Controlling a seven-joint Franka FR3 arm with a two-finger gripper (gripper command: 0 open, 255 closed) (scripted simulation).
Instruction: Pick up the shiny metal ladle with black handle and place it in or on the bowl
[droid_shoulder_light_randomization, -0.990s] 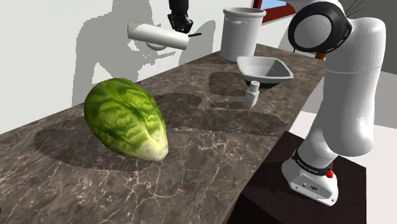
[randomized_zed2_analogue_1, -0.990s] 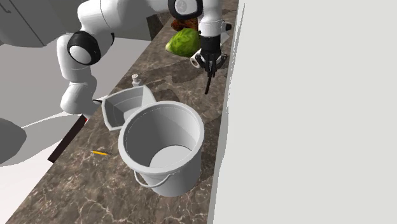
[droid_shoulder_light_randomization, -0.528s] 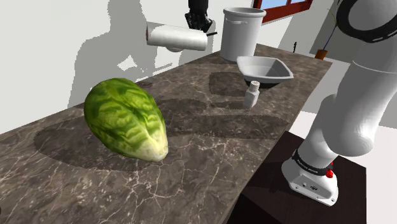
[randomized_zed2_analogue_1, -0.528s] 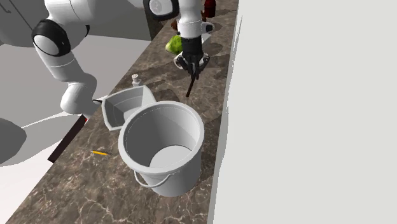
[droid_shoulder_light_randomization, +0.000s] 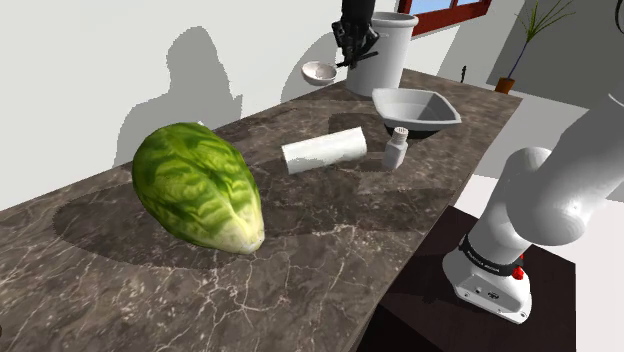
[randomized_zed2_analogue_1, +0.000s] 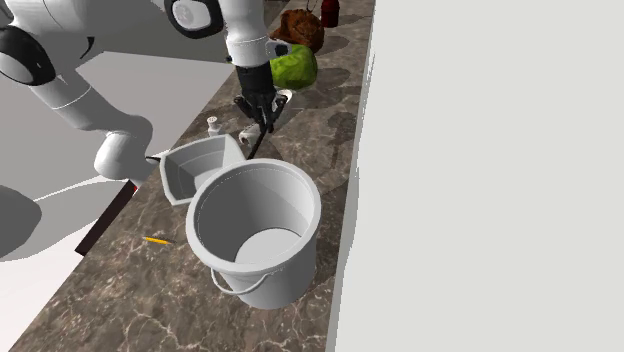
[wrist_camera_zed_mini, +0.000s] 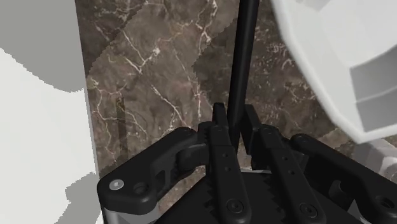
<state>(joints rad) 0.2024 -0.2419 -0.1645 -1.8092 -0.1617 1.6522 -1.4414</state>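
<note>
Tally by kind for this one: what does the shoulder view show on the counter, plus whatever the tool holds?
Containers: 3 (bucket, bowl, small bottle)
Rolls: 1 (white roll)
Vegetables: 1 (lettuce)
Utensils: 1 (ladle, clasped in the tool)
Total: 6

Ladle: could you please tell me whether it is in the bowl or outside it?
Outside. The hand holds the ladle by its black handle above the counter, apart from the bowl.
</note>
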